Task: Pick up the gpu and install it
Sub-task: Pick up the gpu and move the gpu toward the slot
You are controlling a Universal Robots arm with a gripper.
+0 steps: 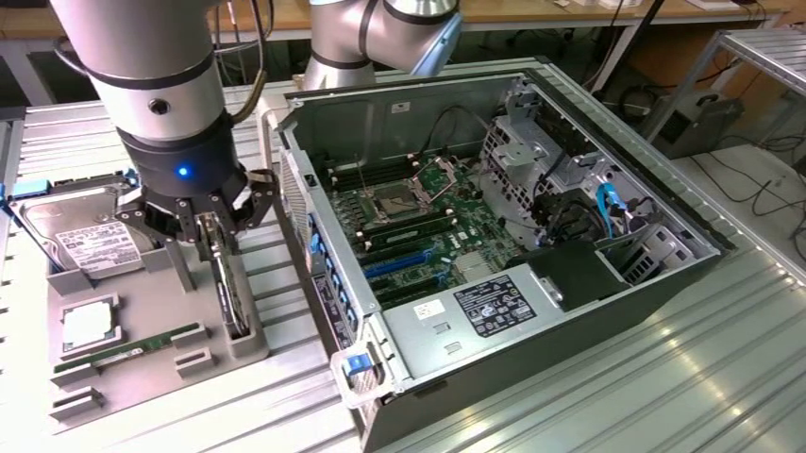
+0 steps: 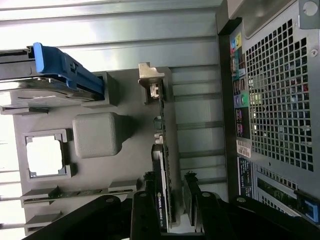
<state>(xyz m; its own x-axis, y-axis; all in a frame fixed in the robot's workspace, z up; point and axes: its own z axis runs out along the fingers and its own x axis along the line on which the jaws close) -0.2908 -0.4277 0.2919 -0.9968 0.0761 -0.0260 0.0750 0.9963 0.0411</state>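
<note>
Pincer (image 2: 169, 181) spread astride the gpu (image 2: 163, 132) — slim green board, silver bracket, on edge.

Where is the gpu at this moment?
In the exterior view the gpu stands on edge in the grey tray at that view's left, between the hard drive and the open computer case, right under the gripper.

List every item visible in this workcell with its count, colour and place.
table: one, ribbed metal, underneath everything
tray: one, grey, on table, exterior view's left
gpu: one, green and black, on edge in tray
hard drive: one, silver, white label, in tray
processor: one, silver, in tray
memory stick: one, green, in tray
computer case: one, dark grey, open, exterior view's right
end effector: one, black, open, straddling the gpu
arm: one, silver-grey, above tray
</note>
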